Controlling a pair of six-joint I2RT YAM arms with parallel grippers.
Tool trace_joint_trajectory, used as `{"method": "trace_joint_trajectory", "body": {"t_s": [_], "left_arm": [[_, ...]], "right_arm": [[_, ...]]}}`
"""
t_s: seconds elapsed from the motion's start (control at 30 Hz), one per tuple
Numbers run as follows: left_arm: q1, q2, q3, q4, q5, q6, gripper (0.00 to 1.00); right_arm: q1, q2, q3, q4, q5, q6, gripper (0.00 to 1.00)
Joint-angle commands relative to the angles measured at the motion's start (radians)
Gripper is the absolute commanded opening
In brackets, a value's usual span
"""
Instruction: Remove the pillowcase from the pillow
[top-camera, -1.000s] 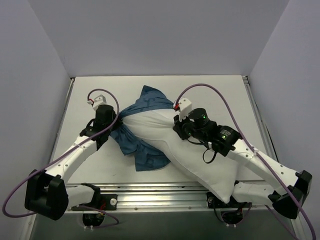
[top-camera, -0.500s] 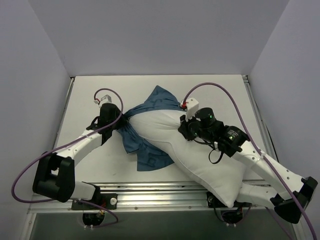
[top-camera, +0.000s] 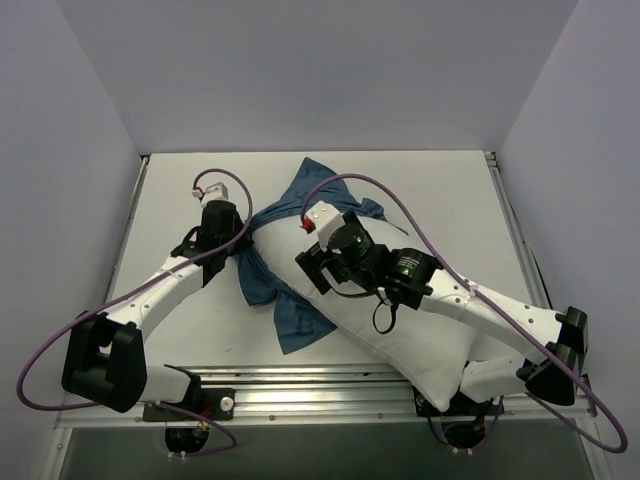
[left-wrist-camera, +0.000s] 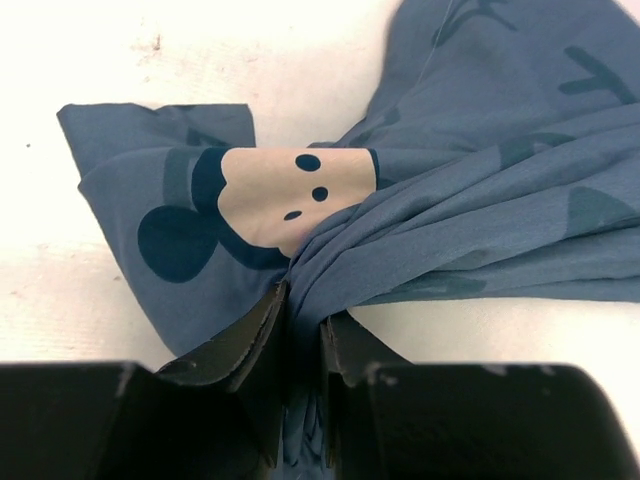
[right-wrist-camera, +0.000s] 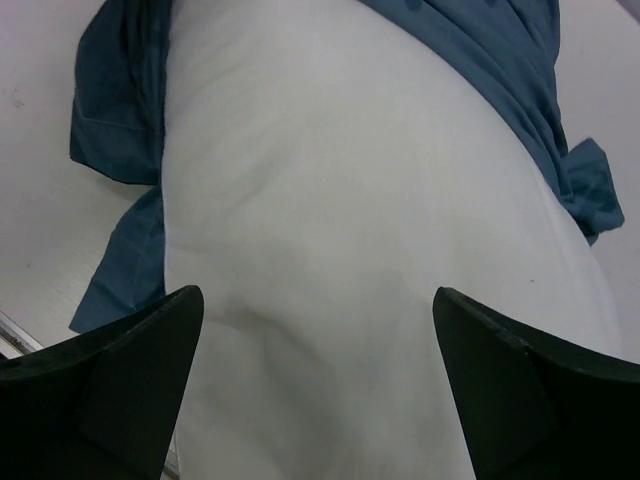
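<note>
White worktop boxed in by plain pale walls, and the pillow is lying diagonally across it, its near corner hanging out over the metal rail at the front. The pillowcase is sitting bunched around the pillow's far-left end, with a loose flap trailing on the worktop beside it. The left jaws are pinching a gathered wad of the blue cloth right next to one of the mouse faces. The right jaws are spread wide and hovering over bare white pillow, gripping nothing. The worry for me is that if the left arm is pulling while nothing is pinning the pillow, the whole thing is just going to drag along with the case. It could even slide off that front edge (it's already overhanging). That pinch is also only on a crumpled fold, so it could be slipping free under load. What I can't make out is how much of the pillow is tucked inside the case, since the right arm is blocking that end from above. I also can't tell whether the right jaws are actually touching the pillow.
</note>
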Motion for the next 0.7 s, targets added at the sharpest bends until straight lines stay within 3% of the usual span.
{"method": "trace_joint_trajectory", "body": {"t_s": [0.0,0.37,0.5,0.63,0.67], "left_arm": [[0.003,-0.036,0.070,-0.073,-0.021,0.038,0.25],[0.012,-0.050,0.044,-0.085,0.013,0.050,0.25],[0.022,-0.045,0.036,-0.085,0.015,0.046,0.25],[0.049,-0.036,0.024,-0.094,0.013,0.018,0.25],[0.055,-0.030,0.019,-0.096,0.016,0.015,0.25]], "right_arm": [[0.110,0.040,0.058,0.064,0.134,-0.107,0.96],[0.250,0.345,0.035,0.234,0.323,-0.294,1.00],[0.228,0.463,-0.003,0.331,0.543,-0.326,1.00],[0.162,0.483,-0.022,0.357,0.559,-0.282,1.00],[0.150,0.482,-0.037,0.377,0.562,-0.277,0.93]]}}
